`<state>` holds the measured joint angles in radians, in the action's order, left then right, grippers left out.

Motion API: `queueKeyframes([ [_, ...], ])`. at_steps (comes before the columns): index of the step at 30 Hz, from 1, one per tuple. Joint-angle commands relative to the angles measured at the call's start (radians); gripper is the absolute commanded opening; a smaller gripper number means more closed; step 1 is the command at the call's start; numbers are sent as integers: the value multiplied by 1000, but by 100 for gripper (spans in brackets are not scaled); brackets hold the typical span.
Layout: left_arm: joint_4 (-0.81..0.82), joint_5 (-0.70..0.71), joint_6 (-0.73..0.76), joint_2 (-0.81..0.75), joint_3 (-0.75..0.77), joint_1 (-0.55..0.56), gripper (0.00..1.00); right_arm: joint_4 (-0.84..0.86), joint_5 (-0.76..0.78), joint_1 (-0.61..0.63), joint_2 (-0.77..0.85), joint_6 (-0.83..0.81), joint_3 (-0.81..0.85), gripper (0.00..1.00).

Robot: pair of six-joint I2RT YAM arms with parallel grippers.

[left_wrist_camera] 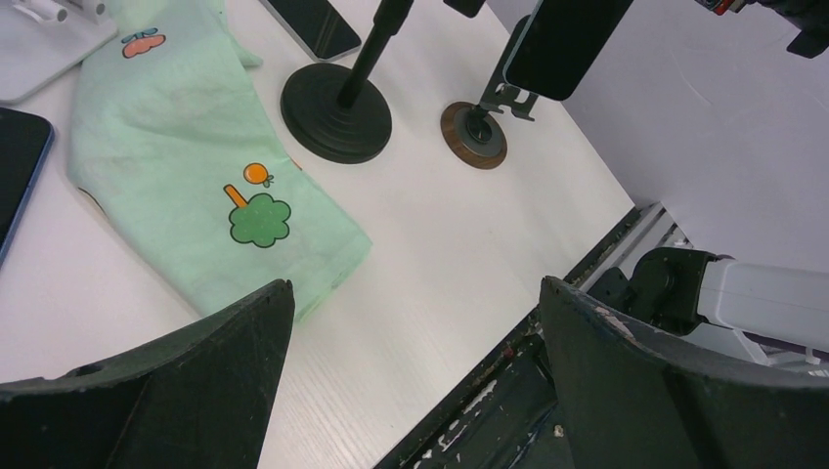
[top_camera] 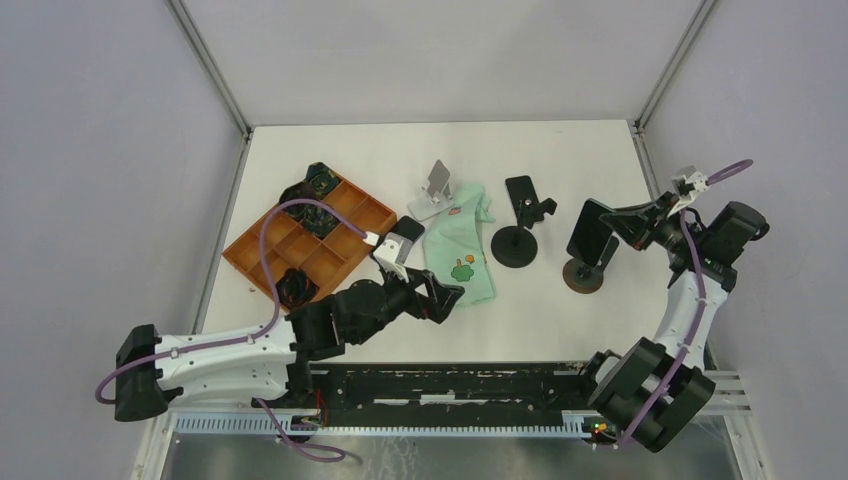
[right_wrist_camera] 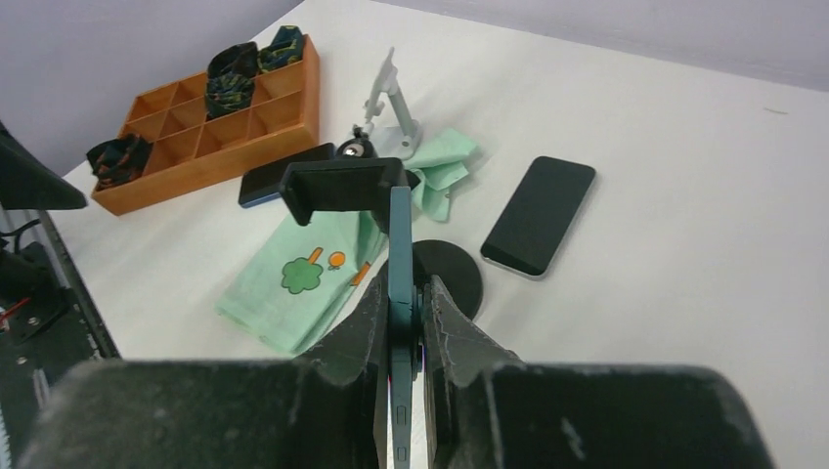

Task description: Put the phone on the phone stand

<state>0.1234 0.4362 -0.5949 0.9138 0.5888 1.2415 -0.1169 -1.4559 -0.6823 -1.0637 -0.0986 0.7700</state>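
**A:** What took up the most room?

**B:** The white table (top_camera: 600, 150). Its far strip, along the top of the overhead view, lay bare from edge to edge, and so did the band between the stands and the right edge. The orange tray (top_camera: 352, 205) sat skewed at centre left, one corner close to the table's left edge.

**A:** And in the middle?

**B:** The green cloth (top_camera: 462, 245) ran down the centre. The left gripper (left_wrist_camera: 415, 288) hovered over its lower end, near the front rail (top_camera: 450, 385), with its fingers spread wide and nothing between them. Just right of the cloth stood the black stand (top_camera: 515, 246), its round base touching nothing, with bare table in front of it.

**A:** Where was the phone for the task?

**B:** The held phone (top_camera: 590, 232) was at centre right of the overhead view, upright, pinched edge-on by the right gripper (right_wrist_camera: 402, 293), whose fingers pressed narrow against its two faces. It sat directly over the brown-based stand (top_camera: 583, 275). In the left wrist view its lower edge met the stand's bracket, though I could not tell whether it rested there.

**A:** Any smaller pieces nearby?

**B:** A flat phone (top_camera: 521, 190) lay behind the black stand. A white stand (top_camera: 435, 190) stood at the cloth's top left corner, and a blue-edged phone (top_camera: 403, 235) lay between cloth and tray.
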Motion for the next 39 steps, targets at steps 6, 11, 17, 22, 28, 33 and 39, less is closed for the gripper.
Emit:
queueKeyframes([
  [6, -12, 63, 36, -65, -24, 4, 100, -712, 127, -10, -147, -759, 296, 5],
  [11, -5, 64, 41, -65, -28, 4, 100, -1136, 147, -9, -310, -1193, 408, 6],
  [17, -4, 61, 45, -53, -21, 4, 100, -1137, 142, -9, -343, -1248, 373, 7],
  [22, -4, 62, 43, -53, -20, 3, 100, -1138, 113, -7, -346, -1254, 369, 8],
  [28, -5, 58, 43, -49, -14, 4, 100, -1137, 50, -6, -318, -1225, 392, 8],
  [33, -4, 56, 44, -44, -8, 3, 100, -1136, -14, -5, -325, -1228, 397, 8],
  [39, -4, 56, 44, -39, -4, 4, 100, -1136, -60, -6, -351, -1290, 360, 8],
])
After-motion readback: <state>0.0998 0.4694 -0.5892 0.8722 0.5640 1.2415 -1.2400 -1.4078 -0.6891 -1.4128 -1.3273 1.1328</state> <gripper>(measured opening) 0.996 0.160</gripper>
